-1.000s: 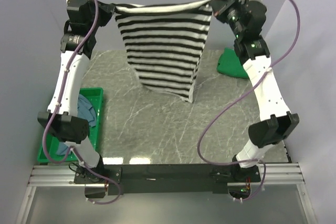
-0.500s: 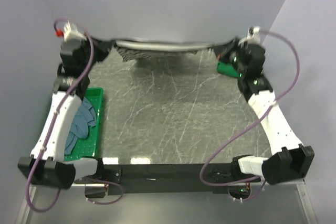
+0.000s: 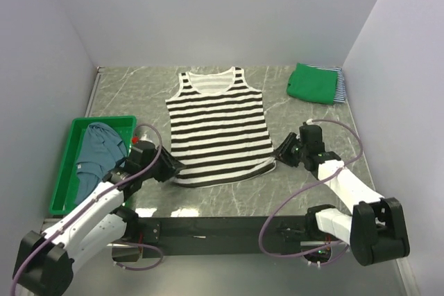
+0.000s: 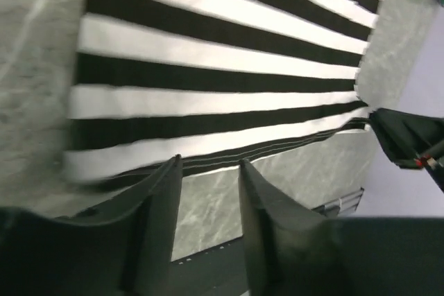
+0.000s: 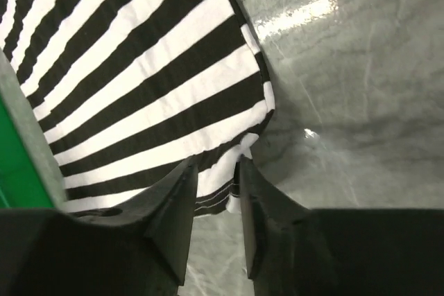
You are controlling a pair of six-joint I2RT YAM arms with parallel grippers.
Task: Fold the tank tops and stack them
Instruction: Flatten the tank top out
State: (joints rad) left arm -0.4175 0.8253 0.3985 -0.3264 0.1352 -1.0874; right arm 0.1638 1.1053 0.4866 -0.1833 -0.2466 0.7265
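Note:
The bold black-white striped tank top (image 3: 218, 129) lies spread flat mid-table, neckline far, hem near. My left gripper (image 3: 173, 169) sits low at its near-left hem corner. In the left wrist view it (image 4: 209, 166) is open, bare table between the fingers (image 4: 163, 192) and the hem (image 4: 222, 67) just past the tips. My right gripper (image 3: 280, 152) is at the near-right hem corner. In the right wrist view it (image 5: 215, 164) is open, and the cloth's corner (image 5: 239, 150) lies loose between the tips. A folded green top (image 3: 313, 82) rests on a thin-striped one (image 3: 340, 86) at the back right.
A green plastic bin (image 3: 66, 178) stands at the left edge with a dusty blue top (image 3: 96, 152) in it. Grey walls close in the table on the far side, left and right. The arm bases and rail run along the near edge.
A second ago both grippers held the striped top hanging high at the far side. They swept down and back toward the near edge, laid it flat and opened.

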